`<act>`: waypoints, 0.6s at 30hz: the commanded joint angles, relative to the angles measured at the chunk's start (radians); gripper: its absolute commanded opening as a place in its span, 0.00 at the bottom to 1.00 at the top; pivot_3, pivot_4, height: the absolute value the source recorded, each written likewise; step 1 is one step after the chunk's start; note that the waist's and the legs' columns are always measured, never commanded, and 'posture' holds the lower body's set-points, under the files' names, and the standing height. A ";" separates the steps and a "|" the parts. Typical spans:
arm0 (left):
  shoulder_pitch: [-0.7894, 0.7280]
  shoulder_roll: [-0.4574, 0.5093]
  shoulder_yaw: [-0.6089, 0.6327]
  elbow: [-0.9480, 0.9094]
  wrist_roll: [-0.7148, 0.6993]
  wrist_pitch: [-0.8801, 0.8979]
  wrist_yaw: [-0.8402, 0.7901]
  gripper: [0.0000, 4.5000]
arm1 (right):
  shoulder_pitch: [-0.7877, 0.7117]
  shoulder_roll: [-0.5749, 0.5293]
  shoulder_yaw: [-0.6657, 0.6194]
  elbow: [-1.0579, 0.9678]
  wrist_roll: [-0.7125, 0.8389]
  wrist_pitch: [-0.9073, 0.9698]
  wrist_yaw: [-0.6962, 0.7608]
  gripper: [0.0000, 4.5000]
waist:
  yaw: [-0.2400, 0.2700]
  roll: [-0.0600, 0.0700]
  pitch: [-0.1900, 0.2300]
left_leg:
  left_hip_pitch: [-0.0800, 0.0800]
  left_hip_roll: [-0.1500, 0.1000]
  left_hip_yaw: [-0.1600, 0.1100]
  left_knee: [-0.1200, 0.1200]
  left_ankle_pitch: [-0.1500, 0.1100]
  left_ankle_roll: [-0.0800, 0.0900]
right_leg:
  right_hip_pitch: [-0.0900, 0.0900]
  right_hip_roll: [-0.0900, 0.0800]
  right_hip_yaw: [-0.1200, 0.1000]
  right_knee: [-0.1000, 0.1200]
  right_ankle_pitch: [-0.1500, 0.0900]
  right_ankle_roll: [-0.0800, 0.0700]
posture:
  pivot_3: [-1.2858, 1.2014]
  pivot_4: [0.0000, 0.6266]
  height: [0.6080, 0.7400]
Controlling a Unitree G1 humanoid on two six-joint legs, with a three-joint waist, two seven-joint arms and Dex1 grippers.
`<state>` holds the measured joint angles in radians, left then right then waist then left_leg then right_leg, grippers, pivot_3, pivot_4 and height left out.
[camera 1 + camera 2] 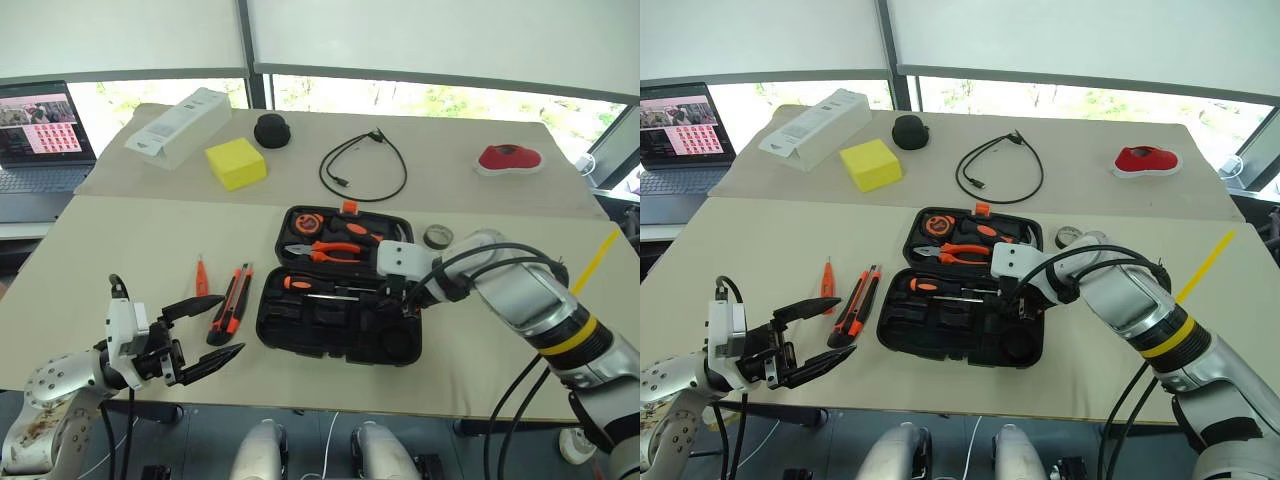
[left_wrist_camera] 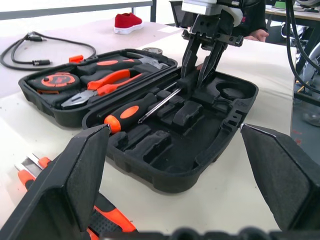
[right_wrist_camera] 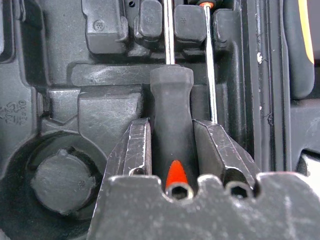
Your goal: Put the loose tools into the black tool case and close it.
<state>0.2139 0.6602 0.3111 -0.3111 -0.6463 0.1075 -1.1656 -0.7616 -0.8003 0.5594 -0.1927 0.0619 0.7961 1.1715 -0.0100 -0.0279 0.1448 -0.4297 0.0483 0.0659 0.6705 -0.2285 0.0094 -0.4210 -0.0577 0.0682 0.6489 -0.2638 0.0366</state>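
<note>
The black tool case [image 1: 330,338] lies open at the table's middle. My right gripper [image 3: 171,131] reaches down into its near half and is shut on the dark, orange-marked handle of a screwdriver [image 3: 171,97], whose shaft lies along the recesses. A second screwdriver [image 2: 131,112] with an orange-black handle rests in the case beside it. The orange-black utility knife [image 1: 231,303] and slim orange tester pen [image 1: 200,275] lie on the table left of the case. A small tape roll [image 1: 437,236] sits right of the case. My left gripper [image 1: 232,324] hovers open near the knife's front end.
Pliers and a tape measure [image 1: 303,222] fill the case's far half. At the back stand a white box [image 1: 178,127], a yellow block [image 1: 236,163], a black round cap [image 1: 271,130], a looped cable [image 1: 363,168] and a red shoe-like object [image 1: 509,158]. A laptop [image 1: 40,135] stands far left.
</note>
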 commanded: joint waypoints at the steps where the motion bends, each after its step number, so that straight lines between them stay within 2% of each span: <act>1: -0.006 -0.004 0.001 -0.004 0.007 -0.025 0.000 1.00 | -0.011 0.028 -0.002 0.020 -0.011 0.004 -0.005 0.21 | -0.003 0.000 0.000 | 0.000 0.000 0.000 0.000 0.000 0.000 | 0.000 0.000 0.000 0.000 0.000 0.000 | 0.52 0.24 1.00; 2: -0.007 -0.004 0.000 -0.003 0.008 -0.025 -0.001 1.00 | -0.010 0.035 -0.011 0.022 -0.004 0.003 0.000 0.21 | -0.003 -0.001 0.000 | 0.000 0.000 0.000 0.000 0.000 0.000 | 0.000 0.000 0.000 0.000 0.000 0.000 | 0.52 0.24 1.00; 3: -0.008 -0.004 0.000 -0.003 0.009 -0.026 -0.002 1.00 | -0.011 0.034 -0.017 0.019 0.005 -0.004 0.016 0.43 | -0.003 -0.001 -0.001 | 0.001 0.000 0.000 0.000 0.000 0.000 | 0.000 0.000 0.000 0.000 0.000 0.000 | 0.52 0.24 1.00; 4: -0.008 -0.005 0.000 -0.003 0.011 -0.026 -0.002 1.00 | -0.012 0.033 -0.021 0.016 0.011 -0.009 0.028 0.47 | -0.004 -0.001 -0.001 | 0.001 0.000 0.000 0.000 0.000 0.000 | 0.001 0.001 0.000 0.001 0.000 0.000 | 0.52 0.24 1.00; 7: -0.009 -0.002 0.004 0.001 0.014 -0.025 -0.004 1.00 | 0.011 0.024 -0.111 0.005 0.092 -0.187 0.119 0.69 | -0.006 -0.001 -0.001 | 0.001 0.001 0.000 0.000 0.000 0.000 | 0.000 0.001 0.000 0.001 0.000 -0.001 | 0.52 0.24 1.00; 9: -0.008 -0.001 0.006 0.002 0.014 -0.025 -0.004 1.00 | 0.022 0.028 -0.165 0.014 0.135 -0.233 0.149 0.81 | -0.007 -0.001 0.000 | 0.001 0.001 0.000 0.000 0.000 0.000 | 0.000 0.002 0.000 0.001 0.000 -0.001 | 0.52 0.24 1.00; 13: -0.003 -0.002 0.011 0.004 0.017 -0.028 -0.002 1.00 | 0.048 0.049 -0.274 0.083 0.210 -0.310 0.158 0.81 | -0.004 -0.001 0.000 | 0.001 0.001 0.000 0.001 0.000 0.000 | 0.001 0.001 0.000 0.001 0.000 0.000 | 0.52 0.24 1.00; 14: 0.000 -0.003 0.011 0.004 0.018 -0.029 -0.001 1.00 | 0.067 0.068 -0.301 0.103 0.232 -0.333 0.152 0.69 | -0.004 -0.001 0.000 | 0.001 0.001 0.000 0.001 0.000 0.000 | 0.001 0.001 0.000 0.001 0.001 0.000 | 0.52 0.24 1.00; 15: 0.003 -0.005 0.010 0.002 0.019 -0.030 0.001 1.00 | 0.092 0.091 -0.318 0.121 0.243 -0.375 0.143 0.66 | -0.003 -0.001 -0.001 | 0.001 0.001 0.000 0.002 0.000 0.000 | 0.002 0.001 0.000 0.001 0.001 0.000 | 0.52 0.24 1.00; 18: 0.006 -0.009 0.004 -0.001 0.023 -0.032 0.005 1.00 | 0.139 0.150 -0.334 0.164 0.232 -0.452 0.110 0.43 | -0.003 -0.002 -0.001 | 0.002 0.001 0.000 0.002 0.000 0.000 | 0.003 0.001 -0.001 0.001 0.001 0.000 | 0.52 0.24 1.00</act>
<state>0.2162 0.6545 0.3032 -0.2981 -0.6256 0.1008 -1.1658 -0.6396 -0.6753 0.2516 -0.0450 0.2866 0.4117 1.3030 -0.0129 -0.0303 0.1435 -0.4280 0.0493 0.0666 0.6730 -0.2284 0.0094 -0.4178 -0.0564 0.0674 0.6497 -0.2631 0.0364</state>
